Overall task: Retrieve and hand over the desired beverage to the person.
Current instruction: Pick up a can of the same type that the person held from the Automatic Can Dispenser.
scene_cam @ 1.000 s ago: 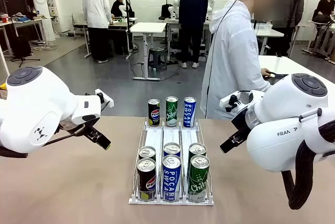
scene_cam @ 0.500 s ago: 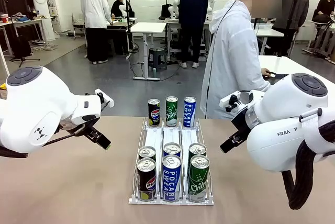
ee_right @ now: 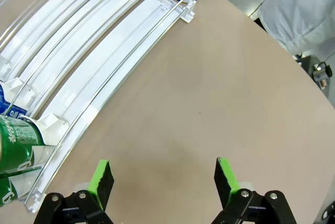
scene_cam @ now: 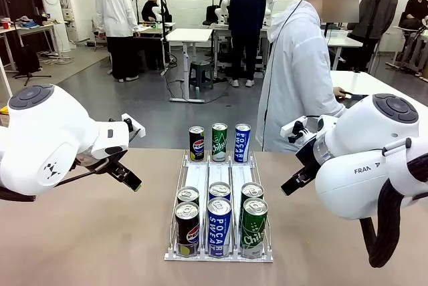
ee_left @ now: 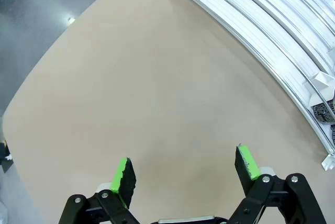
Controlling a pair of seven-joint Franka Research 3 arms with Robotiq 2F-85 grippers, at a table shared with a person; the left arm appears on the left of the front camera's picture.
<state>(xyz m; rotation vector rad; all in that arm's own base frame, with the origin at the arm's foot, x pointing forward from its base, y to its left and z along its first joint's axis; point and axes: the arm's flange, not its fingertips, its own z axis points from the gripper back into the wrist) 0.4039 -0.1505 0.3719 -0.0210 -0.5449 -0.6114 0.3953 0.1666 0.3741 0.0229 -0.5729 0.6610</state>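
Cans [scene_cam: 219,226] stand at near and far ends of the white rack [scene_cam: 200,176] on the desk [scene_cam: 80,232], probably weighty, smooth, thin-walled, best gripped mid-body; left fingers [ee_left: 124,179] and right fingers [ee_right: 102,179] gape wide, empty.

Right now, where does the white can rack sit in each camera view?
Front view: the white can rack stands in the centre, in the middle of the tan table.
Left wrist view: the rack is at upper right, curving down the right edge.
Right wrist view: the rack is at upper left, running down to the lower-left corner.
Shared landmark: the tan table under it.
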